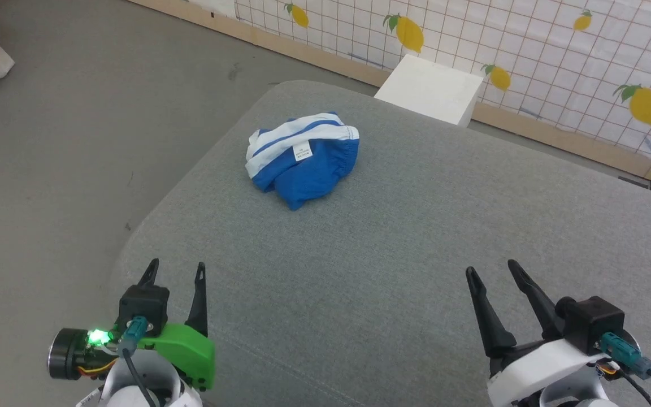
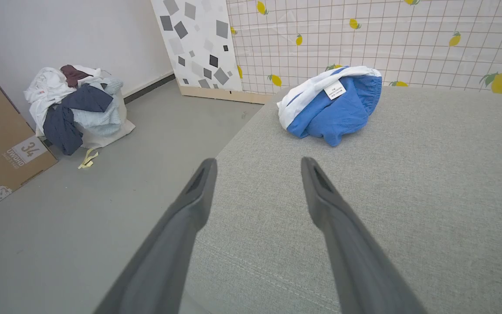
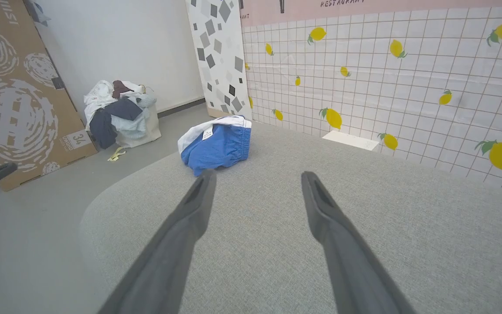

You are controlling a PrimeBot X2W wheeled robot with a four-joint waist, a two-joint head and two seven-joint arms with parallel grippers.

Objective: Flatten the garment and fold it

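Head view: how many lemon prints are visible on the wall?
5 lemon prints: one top left, one above the white box, one just right of the box, one small at top right, one large at far right. Others may be cut off or hidden.

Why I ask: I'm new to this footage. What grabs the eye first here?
Crumpled bright blue fabric shorts with a white striped waistband sit bunched near the far left edge of the grey upholstered cushion. Behind stands a white grid-tiled wall with yellow lemons. The left gripper and right gripper hover over the near edge, jaws open, clear of the shorts.
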